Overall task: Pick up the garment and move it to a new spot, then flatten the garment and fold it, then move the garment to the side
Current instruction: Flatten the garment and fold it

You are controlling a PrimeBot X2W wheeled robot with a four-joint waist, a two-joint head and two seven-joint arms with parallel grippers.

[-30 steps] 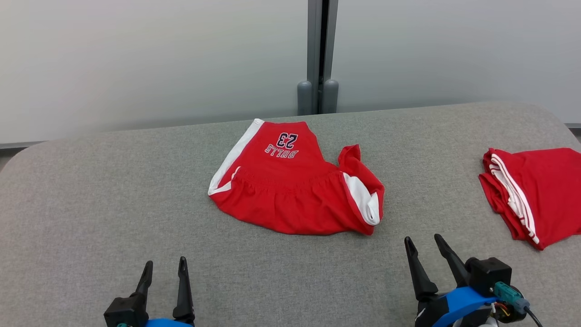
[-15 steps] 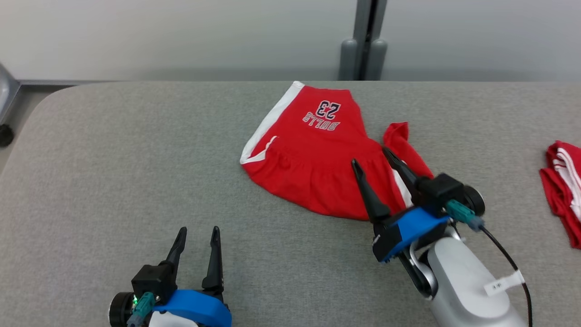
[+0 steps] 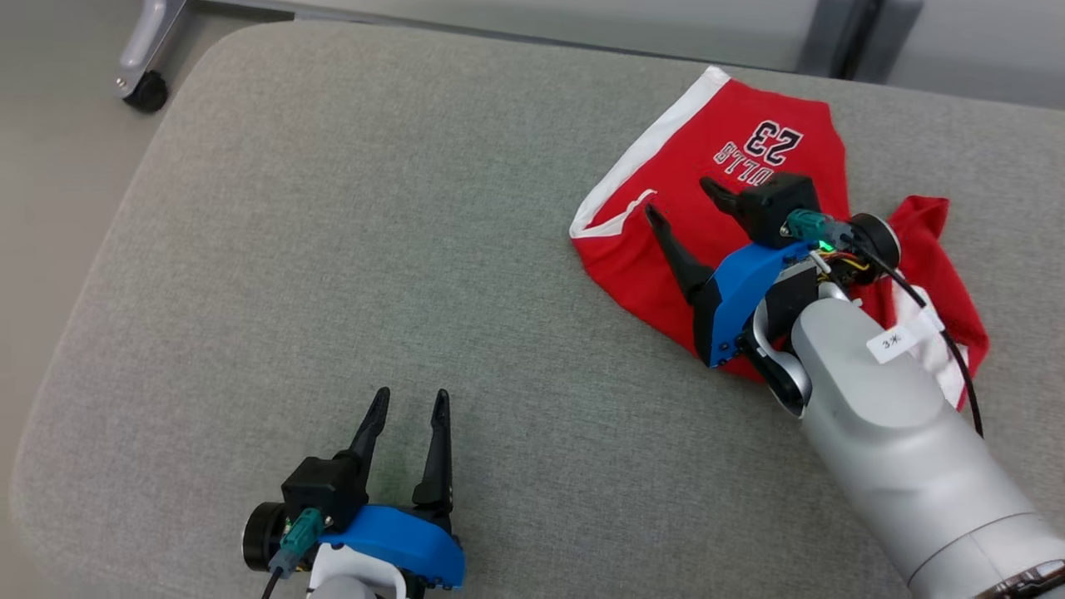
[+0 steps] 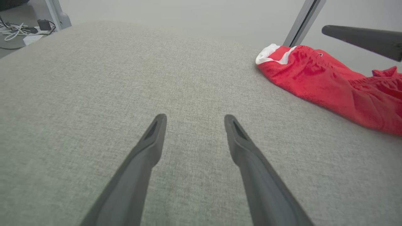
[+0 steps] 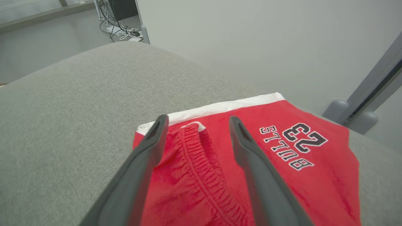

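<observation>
- Right gripper (image 3: 678, 196) jaws wide, holding nothing, fingers poised over the elastic waistband (image 5: 201, 163) of the red basketball shorts (image 3: 707, 133).
- Left gripper (image 3: 412, 392) also spread, empty, over grey woven tabletop (image 3: 333, 208).
- Shorts lie toward the table's far right; pale forearm (image 3: 882, 416) hides their middle (contact with cloth unclear).
- Fabric soft, bunched; white side trim (image 3: 645, 150), "BULLS 23" print.

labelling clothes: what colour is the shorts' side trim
White, on the red fabric shorts; right wrist view.
</observation>
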